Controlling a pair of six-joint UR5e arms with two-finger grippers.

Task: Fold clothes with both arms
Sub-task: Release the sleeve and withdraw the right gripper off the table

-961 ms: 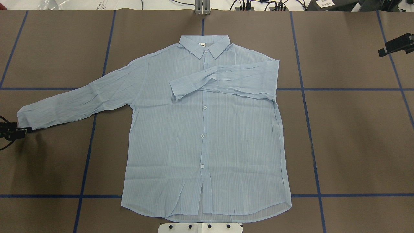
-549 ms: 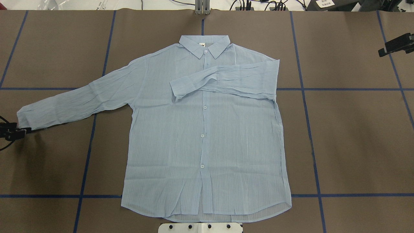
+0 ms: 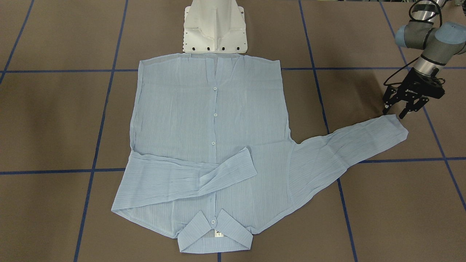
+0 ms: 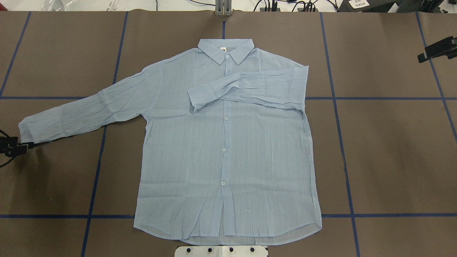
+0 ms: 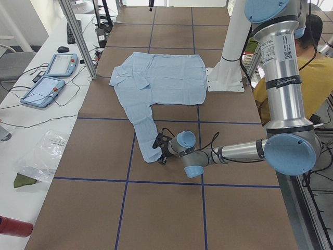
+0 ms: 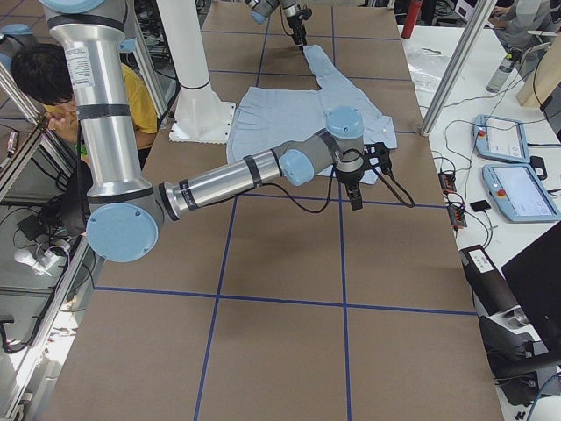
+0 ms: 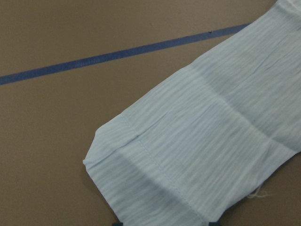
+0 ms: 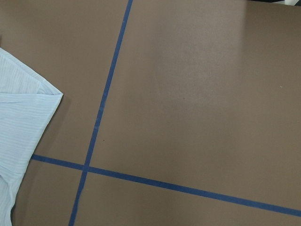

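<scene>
The light-blue shirt [image 4: 228, 150] lies flat and buttoned on the brown table, collar [image 4: 225, 48] at the far side. One sleeve [image 4: 250, 87] is folded across the chest. The other sleeve [image 3: 349, 145] stretches out flat towards my left arm. My left gripper [image 3: 394, 113] stands open right at that sleeve's cuff [image 7: 155, 174], its fingers straddling the cuff's edge and holding nothing. The left gripper [image 4: 21, 147] shows at the overhead view's left edge. My right gripper [image 4: 423, 57] hangs above bare table well to the right of the shirt; it is open.
The white pedestal base [image 3: 214, 29] stands just in front of the shirt's hem. Blue tape lines [image 8: 101, 108] cross the table. A metal post [image 4: 223, 9] and cables sit at the far edge. Pendant tablets [image 6: 517, 189] lie on a side bench. A person in yellow [image 5: 312, 67] sits behind the robot.
My left gripper has edged slightly towards the overhead view's left edge, staying by the cuff. The shirt and the right arm have not moved.
</scene>
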